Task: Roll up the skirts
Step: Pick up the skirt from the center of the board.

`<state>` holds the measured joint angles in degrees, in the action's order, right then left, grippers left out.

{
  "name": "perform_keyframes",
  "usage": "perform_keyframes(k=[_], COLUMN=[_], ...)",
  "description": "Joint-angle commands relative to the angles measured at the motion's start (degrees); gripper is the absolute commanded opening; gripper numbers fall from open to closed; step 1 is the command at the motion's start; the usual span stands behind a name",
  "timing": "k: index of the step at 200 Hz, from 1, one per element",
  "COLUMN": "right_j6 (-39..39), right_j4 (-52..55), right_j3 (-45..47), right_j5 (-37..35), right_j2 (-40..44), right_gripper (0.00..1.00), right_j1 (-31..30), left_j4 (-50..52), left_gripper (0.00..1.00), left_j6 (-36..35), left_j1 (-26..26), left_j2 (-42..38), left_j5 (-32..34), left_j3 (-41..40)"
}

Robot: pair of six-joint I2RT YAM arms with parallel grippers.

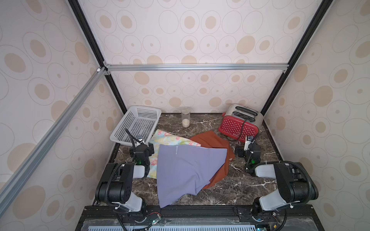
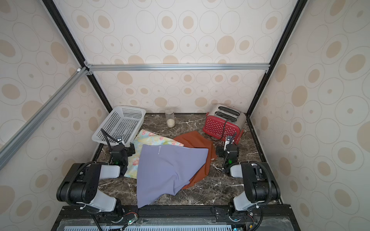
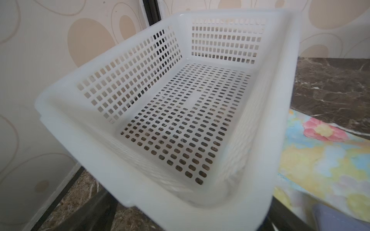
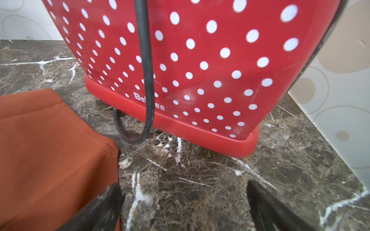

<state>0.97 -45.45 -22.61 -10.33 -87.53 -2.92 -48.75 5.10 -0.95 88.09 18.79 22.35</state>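
Observation:
Three skirts lie overlapped mid-table in both top views. The lavender skirt [image 1: 186, 170] is on top and reaches the front edge. The rust-orange skirt [image 1: 216, 142] sticks out to its right, the floral skirt [image 1: 170, 140] to its left and behind. My left gripper [image 1: 142, 148] hovers over the floral skirt's left edge, just in front of the basket, jaws spread and empty. The left wrist view shows the floral skirt [image 3: 320, 160] and a lavender corner [image 3: 340, 222]. My right gripper [image 4: 185, 200] is open over bare marble, beside the orange skirt [image 4: 50, 150].
A white perforated basket [image 1: 120, 128], empty, stands tilted at the back left. A glass jar [image 1: 185, 119] stands at the back middle. A red dotted toaster [image 1: 240, 124] with a black cord [image 4: 146, 60] sits at the back right. Patterned walls enclose the marble table [image 1: 240, 186].

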Motion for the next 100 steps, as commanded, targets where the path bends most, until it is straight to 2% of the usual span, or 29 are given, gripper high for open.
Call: perform_keyframes(k=[1, 100], right_j6=[-0.5, -0.5], right_j4=[-0.9, -0.8], right_j3=[-1.0, -1.0], right_j5=[-0.3, -0.4], right_j2=[-0.5, -0.6], right_gripper=[1.00, 1.00], right_j1=[-0.5, -0.5], left_j4=[-0.9, -0.5], left_gripper=[0.99, 0.99], left_j6=[-0.8, -0.7], left_j1=[0.5, 0.5], left_j2=[0.1, 0.4], left_j5=[0.5, 0.4], left_j3=[1.1, 1.5])
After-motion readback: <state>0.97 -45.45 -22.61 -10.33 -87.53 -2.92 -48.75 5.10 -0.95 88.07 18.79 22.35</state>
